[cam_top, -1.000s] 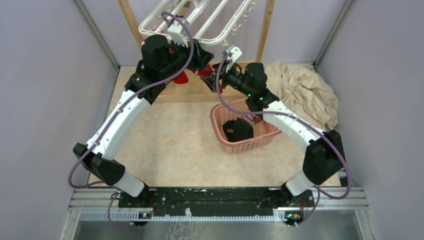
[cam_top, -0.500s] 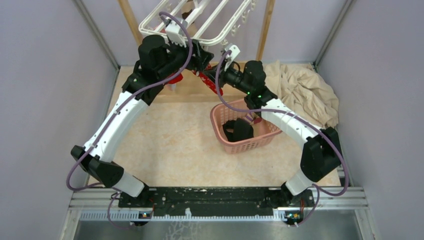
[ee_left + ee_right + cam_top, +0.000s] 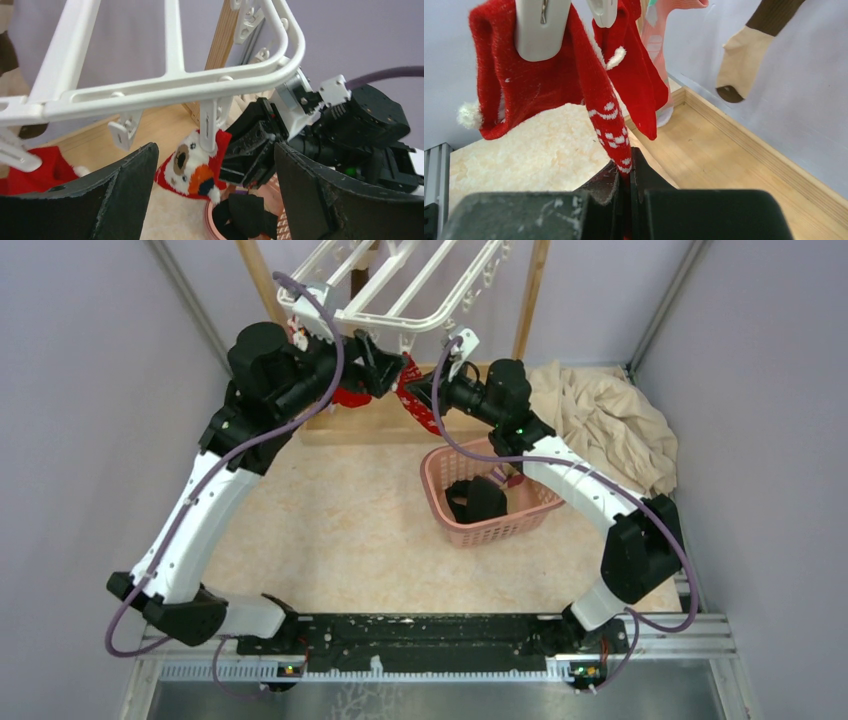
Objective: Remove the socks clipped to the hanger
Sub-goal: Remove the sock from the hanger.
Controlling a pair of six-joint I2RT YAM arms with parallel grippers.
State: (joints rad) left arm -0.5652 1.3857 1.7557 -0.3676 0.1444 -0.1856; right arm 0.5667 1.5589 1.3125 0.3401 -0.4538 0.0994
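Observation:
The white hanger (image 3: 400, 285) hangs at the back, its front bar (image 3: 165, 87) right above my left gripper. A red sock with a white pattern (image 3: 539, 85) dangles from a white clip (image 3: 541, 30). My right gripper (image 3: 626, 172) is shut on that sock's side edge, about midway. From the left wrist view the same sock (image 3: 197, 167) shows a bear face, held by the clip (image 3: 210, 125). My left gripper (image 3: 212, 185) stands wide open in front of it, touching nothing. A second red sock (image 3: 631, 75), a pink one (image 3: 659, 40) and a beige-and-brown one (image 3: 744, 55) hang behind.
The pink lattice basket (image 3: 500, 530) stands under the right arm with a black sock (image 3: 478, 502) inside. A crumpled beige cloth (image 3: 610, 425) lies at the back right. Wooden posts (image 3: 530, 300) flank the hanger, and a wooden board (image 3: 370, 425) runs along the back.
My right gripper has closed on the red sock's side edge, about midway. The left arm has pulled back to the left and upward, and its jaws have opened wider.

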